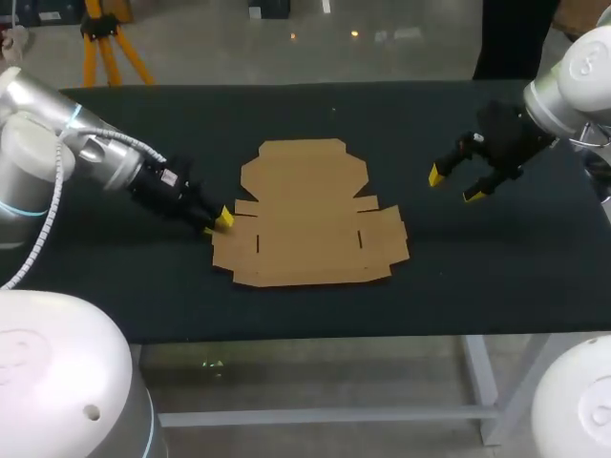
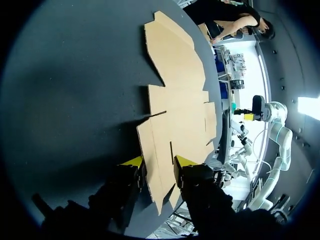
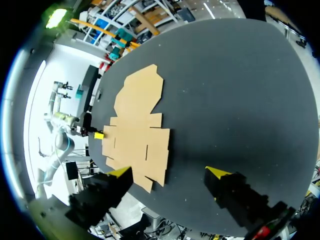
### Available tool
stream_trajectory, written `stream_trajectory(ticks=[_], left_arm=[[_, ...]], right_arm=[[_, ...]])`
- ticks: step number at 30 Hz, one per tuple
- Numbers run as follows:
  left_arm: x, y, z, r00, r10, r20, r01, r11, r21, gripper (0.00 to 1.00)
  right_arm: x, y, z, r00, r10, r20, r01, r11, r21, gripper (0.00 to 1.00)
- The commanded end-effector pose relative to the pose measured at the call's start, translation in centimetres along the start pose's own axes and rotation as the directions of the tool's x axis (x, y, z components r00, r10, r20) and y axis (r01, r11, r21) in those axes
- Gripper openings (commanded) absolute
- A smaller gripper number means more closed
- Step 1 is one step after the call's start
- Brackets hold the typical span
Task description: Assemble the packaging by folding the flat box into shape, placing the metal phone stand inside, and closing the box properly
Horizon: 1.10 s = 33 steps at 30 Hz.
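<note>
1. The left gripper [image 1: 221, 220] [image 2: 158, 162] has its 2 yellow-tipped fingers [image 2: 134, 161] spread. They straddle the left edge of the box [image 1: 305, 224] [image 2: 175, 100] [image 3: 135, 125], with 1 tip on the table side and 1 over the cardboard. Whether either tip presses on the card cannot be told.
2. The right gripper [image 1: 454, 186] [image 3: 169, 174] has its fingers spread wide with nothing between them. It hangs above bare cloth, well apart from the box and to its right.
3. The box lies as a flat sheet of brown cardboard (not yet folded) near the middle of the table [image 1: 477, 267] [image 2: 75, 75] [image 3: 240, 90]. Its long tapered lid panel points to the far side. The wider part with side flaps and 2 short slits lies on the near side.
4. The left arm comes in low from the left, its wrist angled down toward the box's near-left flap.
5. The right arm comes in from the far right corner, its wrist held higher over the table.
6. The table top is covered in dark cloth.
</note>
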State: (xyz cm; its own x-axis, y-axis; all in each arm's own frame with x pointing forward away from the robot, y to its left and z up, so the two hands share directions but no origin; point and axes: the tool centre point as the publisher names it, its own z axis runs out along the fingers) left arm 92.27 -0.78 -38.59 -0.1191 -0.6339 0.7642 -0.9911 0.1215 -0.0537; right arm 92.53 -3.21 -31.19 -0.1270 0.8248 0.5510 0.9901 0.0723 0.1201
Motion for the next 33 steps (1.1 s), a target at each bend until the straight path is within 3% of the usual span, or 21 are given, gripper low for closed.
stream_trajectory(ticks=[1, 2, 4, 21, 31, 32, 33], left_arm=[[-0.1, 0.92, 0.28, 1.0, -0.006, -0.001, 0.006, 0.994, 0.11, 0.26], [-0.15, 0.88, 0.4, 1.0, -0.015, 0.013, 0.013, 0.993, 0.12, 0.24], [-0.25, 0.78, 0.56, 1.0, -0.018, 0.019, 0.015, 0.991, 0.132, 0.0], [0.23, 1.47, 0.07, 1.0, 0.022, 0.012, -0.023, 0.991, 0.132, 0.0], [-0.46, 0.82, 0.3, 1.0, 0.009, 0.006, -0.01, 0.995, 0.102, 0.0], [-0.48, 0.77, 0.33, 1.0, 0.009, 0.005, -0.01, 0.995, 0.101, 0.15], [-0.49, 0.76, 0.33, 1.0, 0.009, 0.005, -0.01, 0.995, 0.1, 0.58]], right_arm=[[0.01, 0.06, -0.1, 1.0, 0.0, -0.001, 0.0, 1.0, 0.005, 1.0], [0.01, 0.06, -0.1, 1.0, 0.0, -0.001, 0.0, 1.0, 0.005, 1.0], [0.01, 0.06, -0.1, 1.0, 0.0, -0.001, 0.0, 1.0, 0.005, 1.0], [0.01, 0.06, -0.1, 1.0, 0.0, -0.001, 0.0, 1.0, 0.005, 1.0], [0.01, 0.06, -0.1, 1.0, 0.0, -0.001, 0.0, 1.0, 0.005, 1.0], [0.01, 0.06, -0.1, 1.0, 0.0, -0.001, 0.0, 1.0, 0.005, 1.0], [0.01, 0.06, -0.1, 1.0, 0.0, -0.001, 0.0, 1.0, 0.005, 1.0]])
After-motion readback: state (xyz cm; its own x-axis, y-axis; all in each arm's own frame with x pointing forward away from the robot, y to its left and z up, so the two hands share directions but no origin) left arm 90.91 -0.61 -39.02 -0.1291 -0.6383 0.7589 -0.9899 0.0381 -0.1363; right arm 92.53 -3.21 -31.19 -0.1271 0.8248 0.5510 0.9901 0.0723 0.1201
